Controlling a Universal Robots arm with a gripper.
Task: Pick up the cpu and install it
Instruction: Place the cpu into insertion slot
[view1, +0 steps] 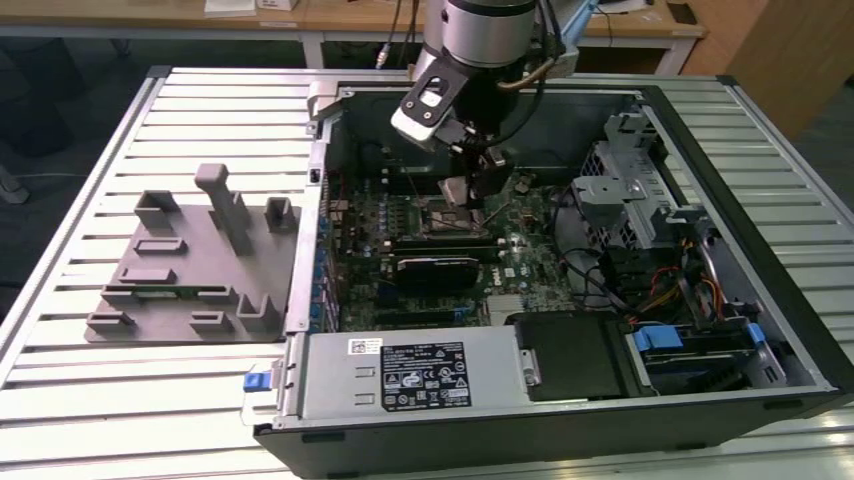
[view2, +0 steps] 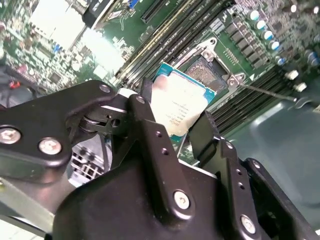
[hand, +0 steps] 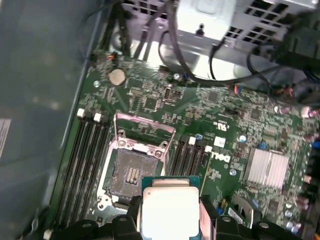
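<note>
Above the open socket (hand: 131, 175), the cpu (hand: 170, 202), judged light, stiff and fragile, is held by opposite edges in the closed claw (hand: 170, 217).

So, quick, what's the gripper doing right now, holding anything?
Gripper: shut on the cpu, held near the empty motherboard socket.

A grey fixture block (view1: 187, 275) sits on the slatted table (view1: 134, 420) beside an open computer case (view1: 534, 442).
</note>
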